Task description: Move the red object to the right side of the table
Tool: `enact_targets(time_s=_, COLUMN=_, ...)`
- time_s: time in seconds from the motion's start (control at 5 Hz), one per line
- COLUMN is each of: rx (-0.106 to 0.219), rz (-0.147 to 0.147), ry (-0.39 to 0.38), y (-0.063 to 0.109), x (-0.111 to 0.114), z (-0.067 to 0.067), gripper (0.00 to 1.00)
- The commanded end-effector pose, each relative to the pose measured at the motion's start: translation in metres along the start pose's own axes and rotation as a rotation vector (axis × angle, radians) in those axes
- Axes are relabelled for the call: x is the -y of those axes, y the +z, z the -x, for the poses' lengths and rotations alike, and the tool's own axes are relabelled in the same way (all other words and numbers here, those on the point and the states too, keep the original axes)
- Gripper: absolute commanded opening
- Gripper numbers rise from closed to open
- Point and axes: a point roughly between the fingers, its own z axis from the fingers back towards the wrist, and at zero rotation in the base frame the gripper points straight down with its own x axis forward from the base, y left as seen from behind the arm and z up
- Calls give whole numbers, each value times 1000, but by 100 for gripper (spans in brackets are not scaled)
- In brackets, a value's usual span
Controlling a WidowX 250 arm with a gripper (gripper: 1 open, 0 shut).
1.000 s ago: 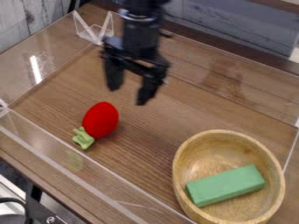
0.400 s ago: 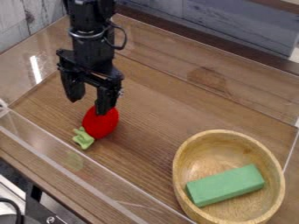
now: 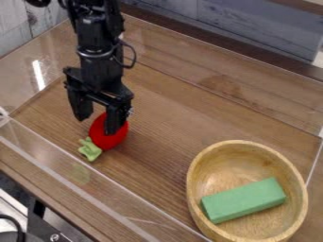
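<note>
The desk has a brown wood-grain top, its planks meeting along fine seams, with a darker reflection of the arm in the far part. Low clear acrylic walls edge it, and a pale strip runs along its far right side. Beyond the upper left edge there is a light grey, ribbed surface; dark cables curl at the lower left corner.

A round wooden bowl sits at the near right, lighter and yellower than the desk, with a green rectangular block lying tilted inside it. The red strawberry lies on the left part of the desk, its light green leafy tip pointing toward the near left corner. The black tool is wide open, its fingers down around the strawberry's far end; whether they touch it I cannot tell.
</note>
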Motion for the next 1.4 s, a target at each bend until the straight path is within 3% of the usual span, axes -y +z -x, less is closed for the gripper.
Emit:
enact_targets(time_s=0.0, rx=27, rz=-7, ry=23, y=-2, x=-5, z=-5, gripper=100)
enact_targets(time_s=0.4, rx=29, rz=0, ry=47, y=-14, x=-7, z=-8, gripper=100)
enact_targets(time_s=1.2, rx=32, rz=30, ry=74, y=-15, x=-4, z=-12, gripper=100)
